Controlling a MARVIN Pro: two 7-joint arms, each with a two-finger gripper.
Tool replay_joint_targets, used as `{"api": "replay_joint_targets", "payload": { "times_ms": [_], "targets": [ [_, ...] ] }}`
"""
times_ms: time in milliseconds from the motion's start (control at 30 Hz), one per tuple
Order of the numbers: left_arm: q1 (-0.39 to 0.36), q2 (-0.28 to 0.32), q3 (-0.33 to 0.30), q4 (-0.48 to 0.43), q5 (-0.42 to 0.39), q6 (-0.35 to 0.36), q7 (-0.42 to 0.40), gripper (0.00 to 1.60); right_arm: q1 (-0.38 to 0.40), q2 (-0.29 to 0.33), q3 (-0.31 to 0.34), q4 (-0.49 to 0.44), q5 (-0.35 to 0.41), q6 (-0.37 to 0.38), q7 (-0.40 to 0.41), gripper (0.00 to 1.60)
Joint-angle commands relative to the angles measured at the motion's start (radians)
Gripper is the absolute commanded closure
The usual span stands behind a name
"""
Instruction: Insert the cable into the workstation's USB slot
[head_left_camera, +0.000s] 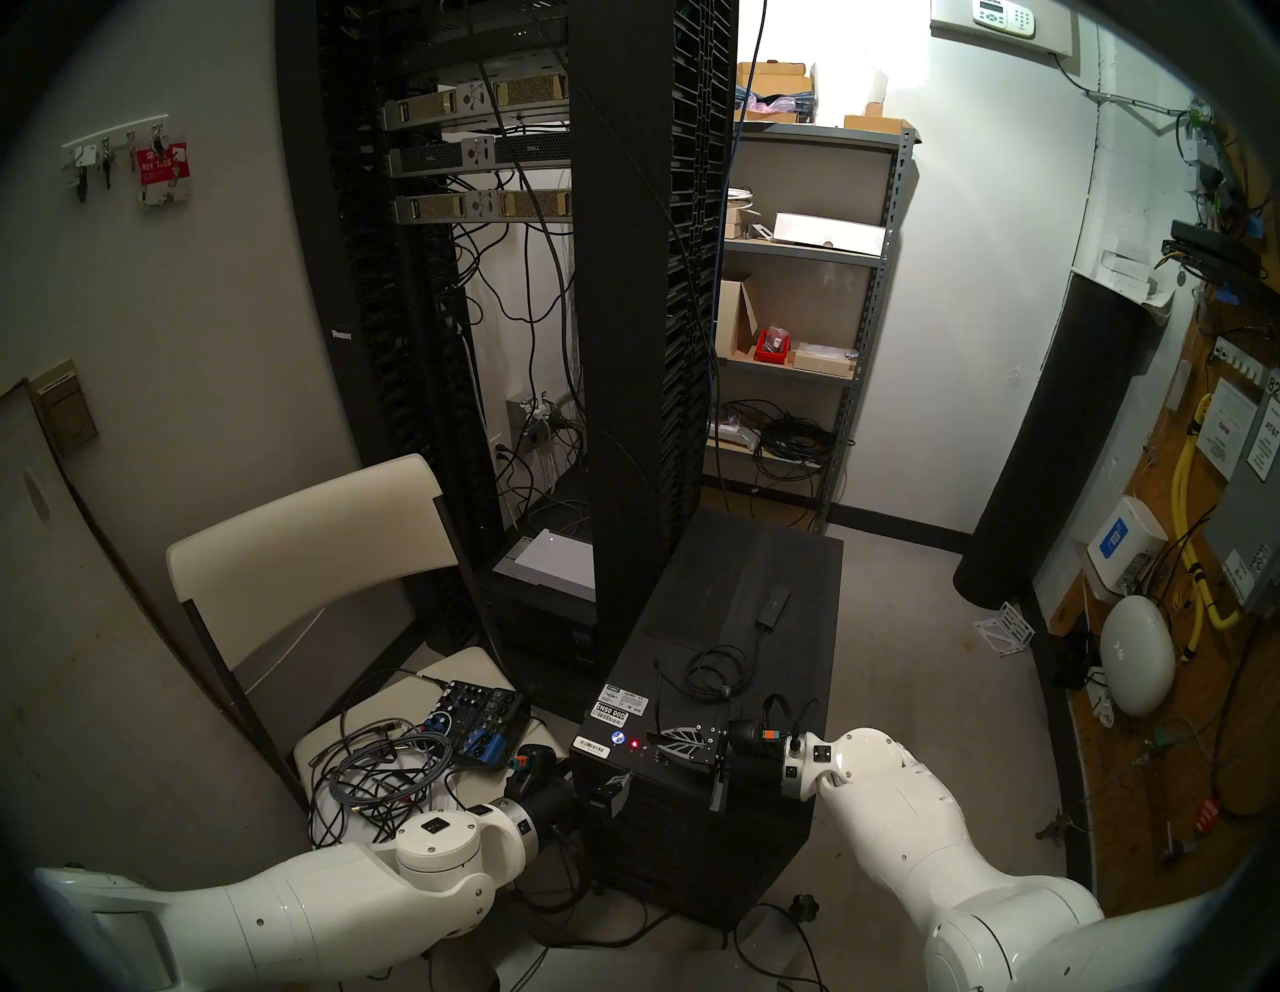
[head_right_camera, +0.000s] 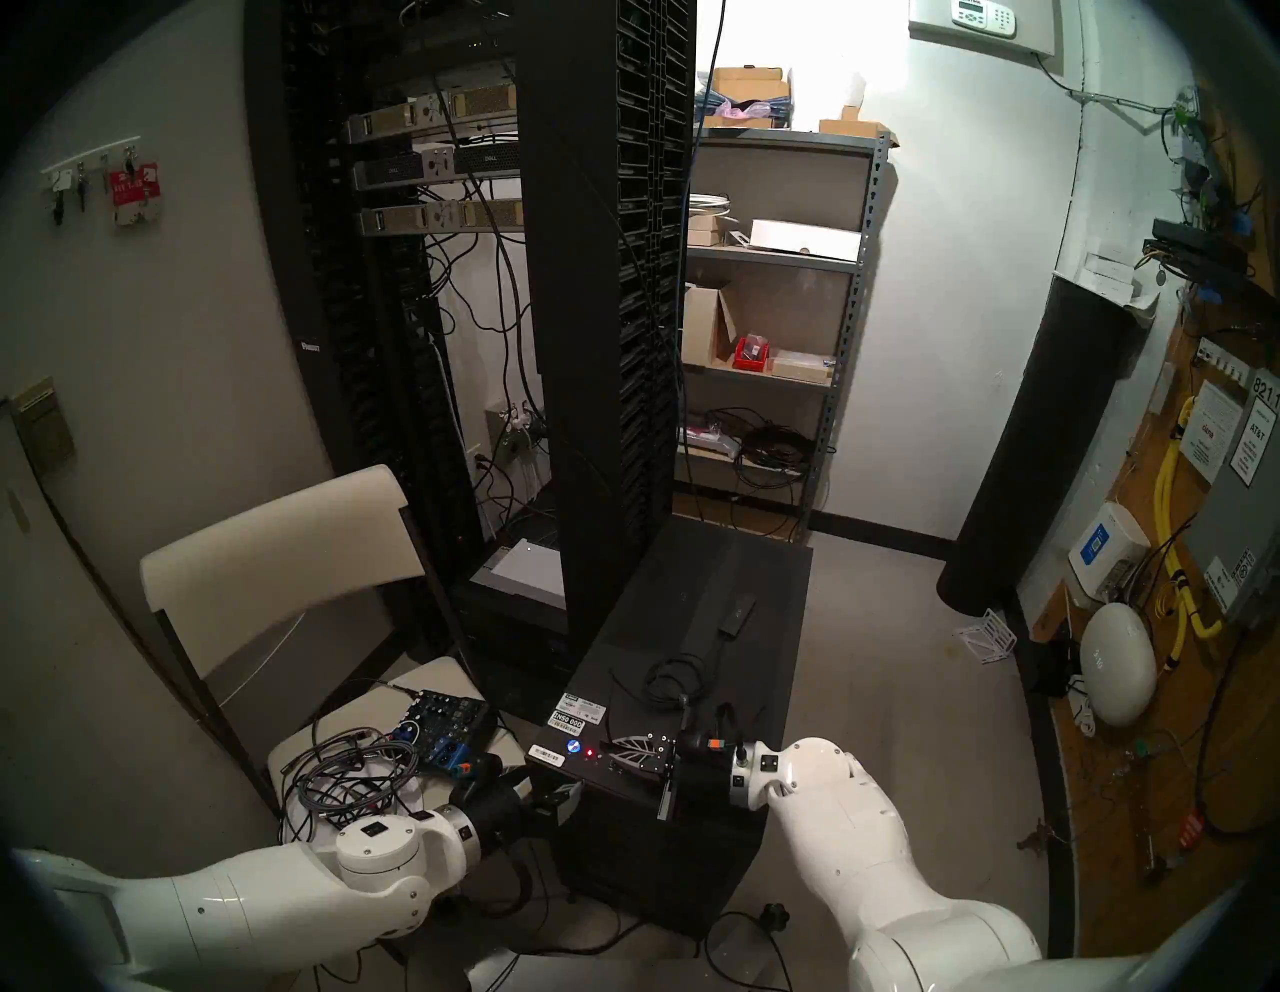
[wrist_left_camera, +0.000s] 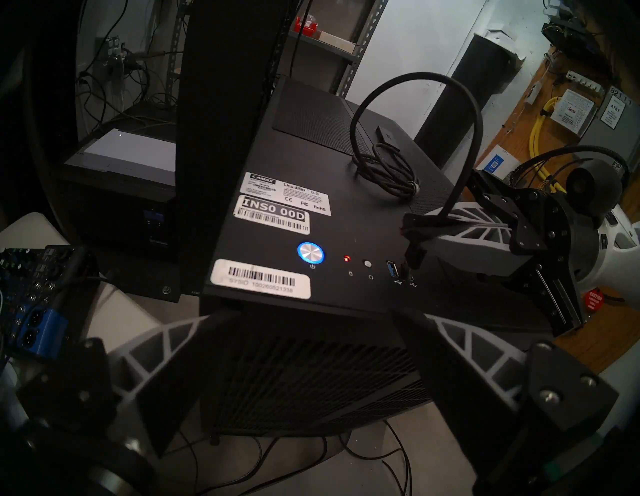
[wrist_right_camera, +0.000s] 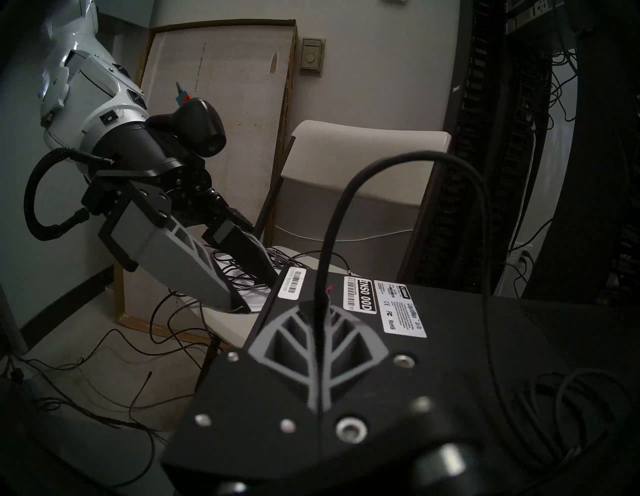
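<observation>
The black workstation (head_left_camera: 699, 589) stands on the floor, with white barcode stickers and a red light (head_left_camera: 634, 744) at its top front edge. The thin black cable lies on its top: a loose coil (head_left_camera: 713, 668) and a flat adapter box (head_left_camera: 772, 603) behind it. My right gripper (head_left_camera: 652, 738) is shut on the cable's plug end. In the left wrist view the plug (wrist_left_camera: 414, 256) points down with its tip at a slot just right of the blue USB port (wrist_left_camera: 392, 268). I cannot tell how deep it sits. My left gripper (head_left_camera: 604, 791) is open and empty at the workstation's front left corner.
A tall black server rack (head_left_camera: 644, 277) stands right behind the workstation. A folding chair (head_left_camera: 312, 554) to the left holds an audio mixer (head_left_camera: 478, 720) and tangled cables (head_left_camera: 374, 769). A metal shelf (head_left_camera: 796, 312) and a black cylinder (head_left_camera: 1053, 443) stand at the back right. Cables trail on the floor.
</observation>
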Motion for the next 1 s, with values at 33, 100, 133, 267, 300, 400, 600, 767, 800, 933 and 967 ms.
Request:
{"api": "replay_joint_targets", "payload": {
  "times_ms": [33,100,133,267,300,400,600,767,800,933,967],
  "targets": [
    [-0.018,-0.011,-0.013,-0.023,0.001,-0.012,-0.004,0.0,-0.021,0.028,-0.036,-0.013,0.022,0.014,0.103,1.6],
    [-0.018,-0.011,-0.013,-0.025,0.0,-0.012,-0.004,0.0,-0.024,0.036,-0.042,-0.015,0.025,0.021,0.097,1.6],
    [-0.018,-0.011,-0.013,-0.026,0.0,-0.012,-0.003,0.0,-0.024,0.04,-0.045,-0.013,0.027,0.023,0.095,1.6],
    [-0.017,-0.011,-0.014,-0.028,-0.001,-0.012,-0.002,0.0,-0.031,0.054,-0.053,-0.016,0.035,0.034,0.087,1.6],
    [-0.017,-0.011,-0.014,-0.028,-0.001,-0.012,-0.002,0.0,-0.032,0.057,-0.055,-0.015,0.038,0.034,0.087,1.6],
    [-0.017,-0.011,-0.014,-0.028,0.0,-0.015,-0.002,0.0,-0.028,0.063,-0.06,-0.007,0.045,0.037,0.084,1.6],
    [-0.017,-0.013,-0.015,-0.025,-0.002,-0.017,-0.003,0.0,0.005,0.067,-0.079,0.033,0.053,0.066,0.084,1.6],
    [-0.016,-0.014,-0.018,-0.024,-0.005,-0.019,-0.001,0.0,0.051,0.078,-0.076,0.07,0.082,0.089,0.108,1.6],
    [-0.016,-0.014,-0.018,-0.024,-0.005,-0.02,-0.002,0.0,0.057,0.078,-0.076,0.074,0.085,0.091,0.11,1.6],
    [-0.015,-0.012,-0.019,-0.025,-0.007,-0.021,-0.003,0.0,0.081,0.074,-0.089,0.094,0.086,0.114,0.139,1.6],
    [-0.015,-0.012,-0.02,-0.025,-0.008,-0.021,-0.003,0.0,0.083,0.07,-0.092,0.099,0.089,0.115,0.143,1.6]
  ]
}}
